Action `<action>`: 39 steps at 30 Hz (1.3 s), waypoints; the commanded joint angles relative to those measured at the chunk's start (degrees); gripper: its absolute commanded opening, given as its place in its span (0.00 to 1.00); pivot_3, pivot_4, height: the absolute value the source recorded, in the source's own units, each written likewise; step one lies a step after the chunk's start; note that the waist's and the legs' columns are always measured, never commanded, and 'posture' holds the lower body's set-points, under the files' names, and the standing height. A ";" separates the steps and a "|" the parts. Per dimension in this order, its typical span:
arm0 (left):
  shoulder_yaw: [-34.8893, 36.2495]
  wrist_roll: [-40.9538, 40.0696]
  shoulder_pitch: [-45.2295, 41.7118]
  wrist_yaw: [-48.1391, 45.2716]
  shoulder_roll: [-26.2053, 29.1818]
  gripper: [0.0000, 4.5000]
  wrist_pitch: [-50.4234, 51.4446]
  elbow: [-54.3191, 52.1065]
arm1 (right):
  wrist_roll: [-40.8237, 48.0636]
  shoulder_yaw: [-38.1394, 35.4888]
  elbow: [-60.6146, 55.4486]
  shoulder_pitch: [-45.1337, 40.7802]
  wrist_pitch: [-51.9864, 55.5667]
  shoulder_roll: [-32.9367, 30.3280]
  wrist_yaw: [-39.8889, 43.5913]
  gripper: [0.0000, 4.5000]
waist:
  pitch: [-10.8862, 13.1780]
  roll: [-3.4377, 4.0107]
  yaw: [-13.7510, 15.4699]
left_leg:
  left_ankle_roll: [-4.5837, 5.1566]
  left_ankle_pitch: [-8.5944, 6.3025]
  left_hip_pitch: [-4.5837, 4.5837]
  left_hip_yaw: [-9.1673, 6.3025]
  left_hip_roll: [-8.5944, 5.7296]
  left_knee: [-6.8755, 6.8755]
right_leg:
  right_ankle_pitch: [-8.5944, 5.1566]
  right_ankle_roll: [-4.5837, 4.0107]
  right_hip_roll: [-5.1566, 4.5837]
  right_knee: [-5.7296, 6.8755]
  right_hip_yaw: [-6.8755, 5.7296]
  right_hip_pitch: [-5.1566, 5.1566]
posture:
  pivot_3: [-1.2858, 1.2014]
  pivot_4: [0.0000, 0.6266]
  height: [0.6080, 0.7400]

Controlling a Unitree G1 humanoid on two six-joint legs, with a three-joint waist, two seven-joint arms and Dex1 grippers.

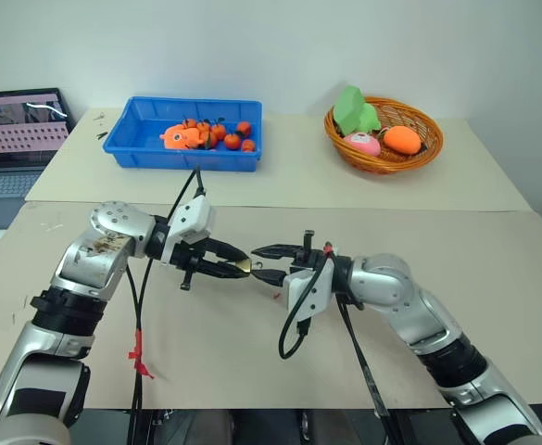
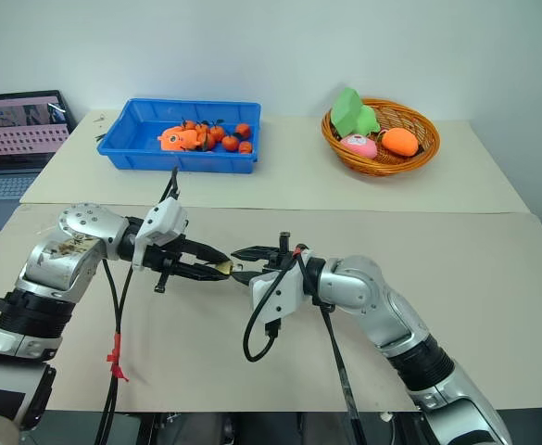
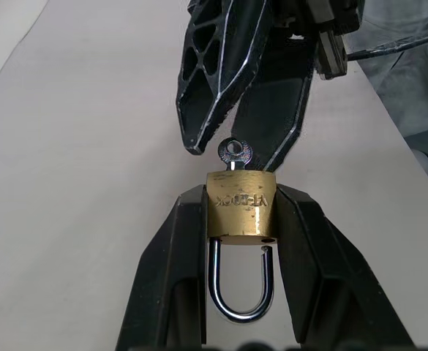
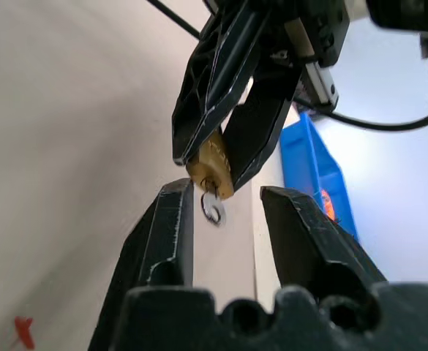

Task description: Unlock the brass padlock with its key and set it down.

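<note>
My left gripper (image 3: 239, 199) is shut on the brass padlock (image 3: 239, 208), pinching its golden body from both sides above the table. The silvery shackle (image 3: 241, 311) points back toward the wrist, and one of its ends stands a little clear of the body. The key (image 3: 235, 152) sits in the keyhole with its small round head sticking out. My right gripper (image 4: 224, 194) faces the left one tip to tip and is open, one finger on each side of the key (image 4: 212, 209), touching neither. In the head view the two grippers meet mid-table around the padlock (image 1: 242, 267).
A blue bin (image 1: 141, 148) of small orange and red toys stands at the back left. A wicker basket (image 1: 382, 165) of toy food is at the back right, and a laptop (image 1: 16, 130) at far left. Black cables hang under both wrists. A red speck (image 1: 276, 295) lies on the table.
</note>
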 commanded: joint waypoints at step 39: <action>1.04 -0.58 -1.23 1.08 -0.58 0.18 0.70 -1.54 | -17.15 0.40 3.38 -2.66 -18.03 -0.15 -13.00 0.37 | 0.00 0.00 -0.22 | 0.00 0.00 0.01 -0.01 0.00 0.01 | 0.00 -0.01 0.00 0.01 0.01 0.00 | 0.52 0.24 1.00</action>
